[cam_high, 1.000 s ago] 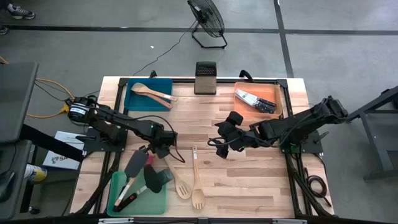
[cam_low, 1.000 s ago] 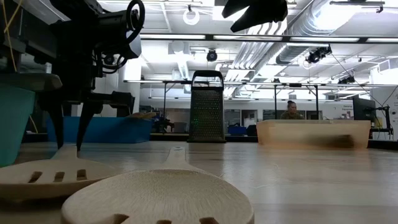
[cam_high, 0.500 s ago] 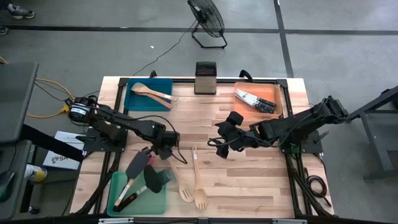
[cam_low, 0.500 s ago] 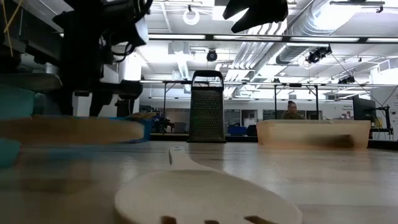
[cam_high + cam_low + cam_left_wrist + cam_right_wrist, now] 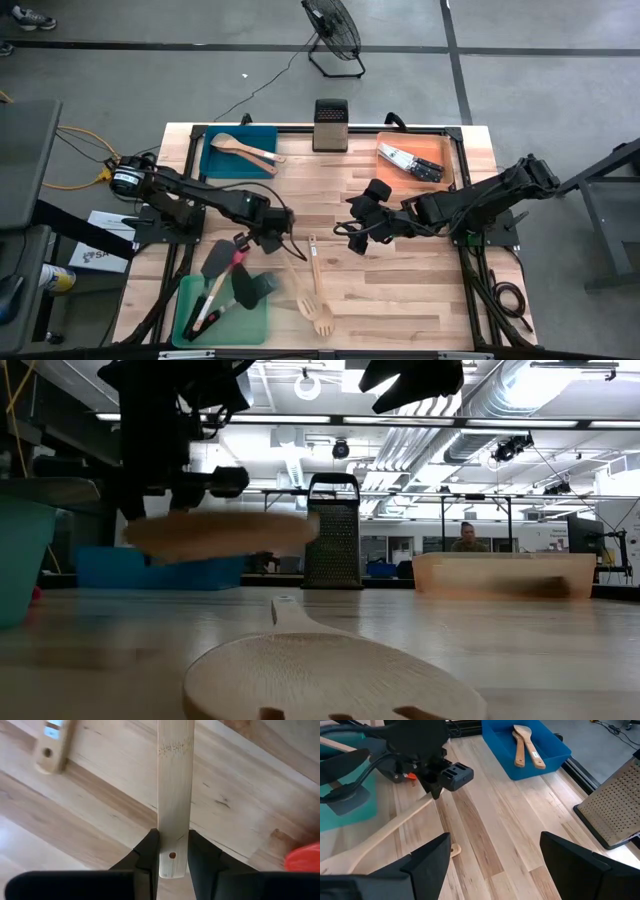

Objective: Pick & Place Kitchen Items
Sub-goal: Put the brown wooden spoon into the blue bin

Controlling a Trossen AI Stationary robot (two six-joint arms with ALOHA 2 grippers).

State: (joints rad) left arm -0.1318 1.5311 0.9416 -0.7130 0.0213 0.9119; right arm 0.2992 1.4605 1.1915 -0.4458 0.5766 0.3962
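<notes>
Since a second ago the pale wooden slotted spatula has come up off the table: it lay flat beside the other utensil, and now it is hanging level in the air under the left gripper. That pincer is closing its two dark fingers narrowly on the end of the flat handle, by the small hanging hole, so the long blade is reaching out away from the pincer. Below and just past it, a second pale wooden slotted spoon is lying on the bare planks, nudged a little to the right. The right gripper is waiting well apart, above the middle of the table with its fingers spread wide and holding nothing.

The step in hand looks like the carry after a pick. The deep blue plastic tray, already holding two wooden spoons, is sitting beyond the pincer toward the far edge, and seems the likely home for this piece. The next move is calling for a steady swing there, keeping the long blade level, since the grip is far out at the handle's tip and the utensil could pivot or slip.
</notes>
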